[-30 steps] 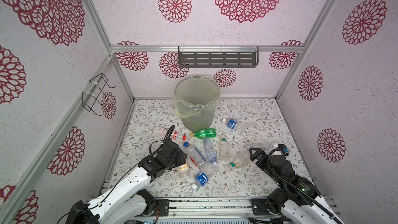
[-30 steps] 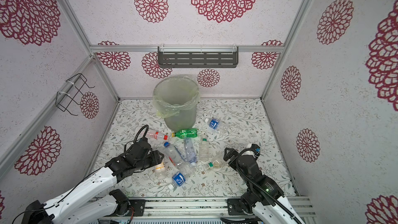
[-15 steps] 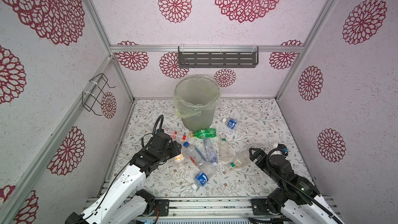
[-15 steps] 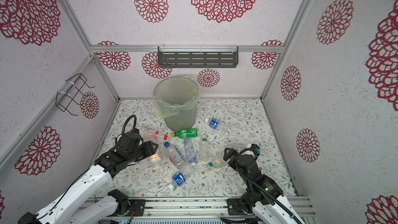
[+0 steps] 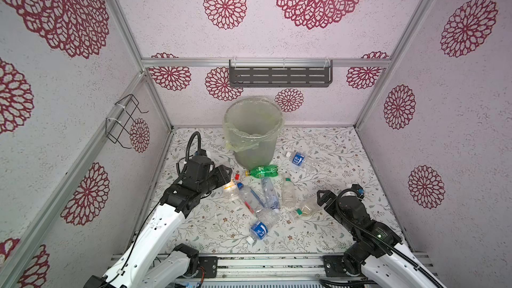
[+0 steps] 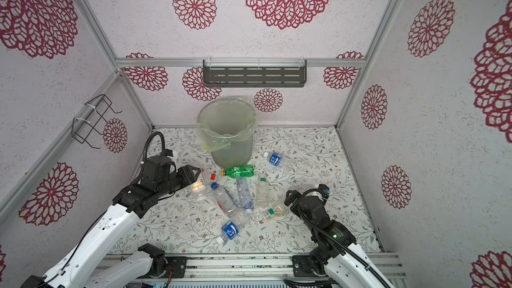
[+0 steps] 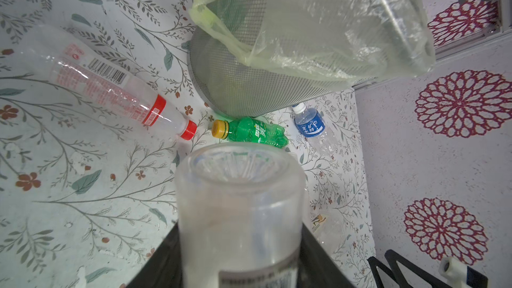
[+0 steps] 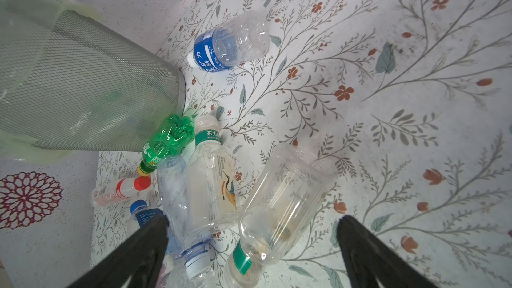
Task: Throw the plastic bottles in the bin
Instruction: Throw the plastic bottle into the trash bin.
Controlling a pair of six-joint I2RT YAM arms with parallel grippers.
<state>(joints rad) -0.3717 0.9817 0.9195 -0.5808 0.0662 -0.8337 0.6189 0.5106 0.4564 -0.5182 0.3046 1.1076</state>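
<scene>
The bin (image 5: 253, 134) (image 6: 227, 134) is a mesh bucket lined with a yellowish bag, standing at the back centre. My left gripper (image 5: 225, 180) (image 7: 239, 247) is shut on a clear plastic bottle (image 5: 231, 189) (image 7: 238, 203), held off the floor to the left front of the bin. Several more plastic bottles lie on the floor. These include a green one (image 5: 261, 171) at the bin's foot, a red-capped one (image 7: 105, 87) and a blue-labelled one (image 5: 300, 159). My right gripper (image 5: 322, 198) (image 8: 253, 219) is open just to the right of a clear green-collared bottle (image 8: 279, 206).
A dark slotted shelf (image 5: 279, 76) hangs on the back wall above the bin. A wire rack (image 5: 124, 120) sticks out from the left wall. Walls close the floor (image 5: 332, 145) on three sides. A blue-labelled bottle (image 5: 260, 228) lies near the front edge.
My left arm has lifted the clear bottle and carried it back and up towards the bin. The right arm has moved only slightly.
</scene>
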